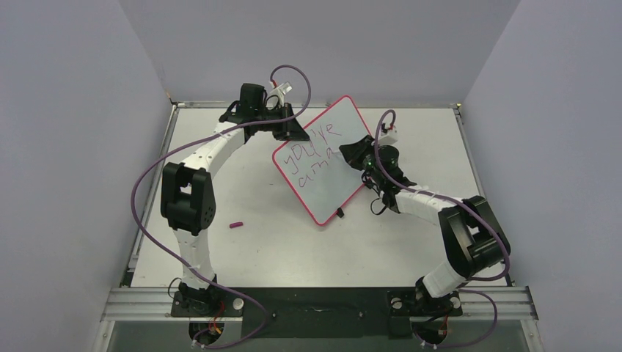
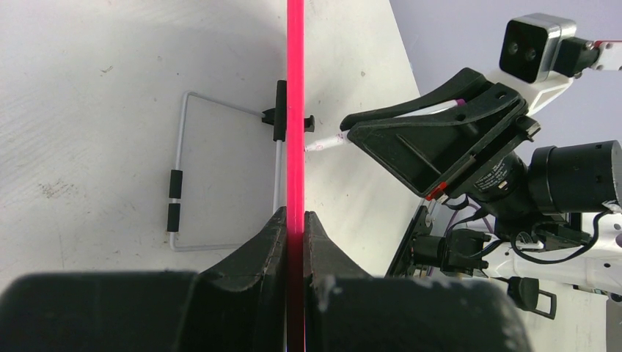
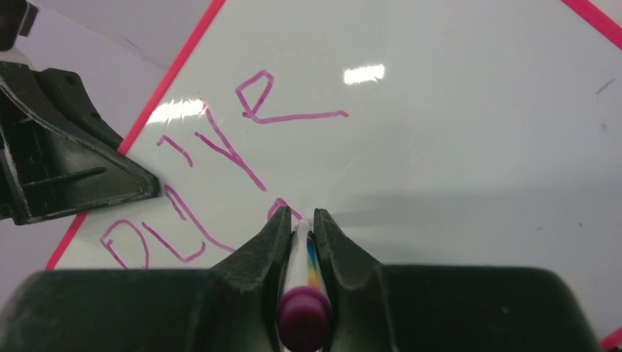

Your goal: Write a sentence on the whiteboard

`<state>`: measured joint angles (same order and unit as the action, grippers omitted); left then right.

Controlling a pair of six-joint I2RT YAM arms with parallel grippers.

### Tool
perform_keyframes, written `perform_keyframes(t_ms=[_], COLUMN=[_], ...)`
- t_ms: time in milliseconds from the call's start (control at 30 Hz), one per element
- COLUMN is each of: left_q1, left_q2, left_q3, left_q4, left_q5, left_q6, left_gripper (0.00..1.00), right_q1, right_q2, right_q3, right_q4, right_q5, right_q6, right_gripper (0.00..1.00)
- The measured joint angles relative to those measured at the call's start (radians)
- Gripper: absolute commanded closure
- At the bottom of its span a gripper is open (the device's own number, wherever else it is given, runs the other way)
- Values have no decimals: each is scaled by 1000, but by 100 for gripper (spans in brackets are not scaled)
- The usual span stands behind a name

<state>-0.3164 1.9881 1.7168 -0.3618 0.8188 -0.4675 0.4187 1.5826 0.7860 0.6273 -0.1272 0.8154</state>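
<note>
The whiteboard [image 1: 326, 161], white with a red-pink rim, stands tilted near the table's middle. My left gripper [image 1: 293, 130] is shut on its upper-left edge; in the left wrist view the rim [image 2: 295, 110] runs edge-on between the closed fingers [image 2: 273, 242]. The sentence [image 1: 312, 150] shows as reddish-purple lettering in two lines, roughly "you're" over "ama"; its strokes [image 3: 220, 147] show in the left part of the right wrist view. My right gripper [image 1: 357, 155] is shut on a white marker pen [image 3: 302, 264] with a purple end, its tip at the board [image 2: 317, 146].
A small purple marker cap [image 1: 235, 225] lies on the table left of the board. The board's wire stand [image 2: 180, 176] rests on the table behind it. Grey walls enclose the table on three sides.
</note>
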Motion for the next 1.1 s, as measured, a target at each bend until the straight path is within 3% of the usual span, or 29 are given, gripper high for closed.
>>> perform_keyframes(t_ms=[467,1100], left_q1=[-1,-1], left_q2=[0,0], left_q3=[0,0], left_q4=[3,5], left_q5=[3,4], left_q6=[0,0], left_gripper=[100,100], right_q1=[0,-26], right_q2=[-60,-85], right_q3=[-54,67], right_q4=[-71,-126], right_q5=[21,22], right_q6=[-31,-44], right_gripper=[100,100])
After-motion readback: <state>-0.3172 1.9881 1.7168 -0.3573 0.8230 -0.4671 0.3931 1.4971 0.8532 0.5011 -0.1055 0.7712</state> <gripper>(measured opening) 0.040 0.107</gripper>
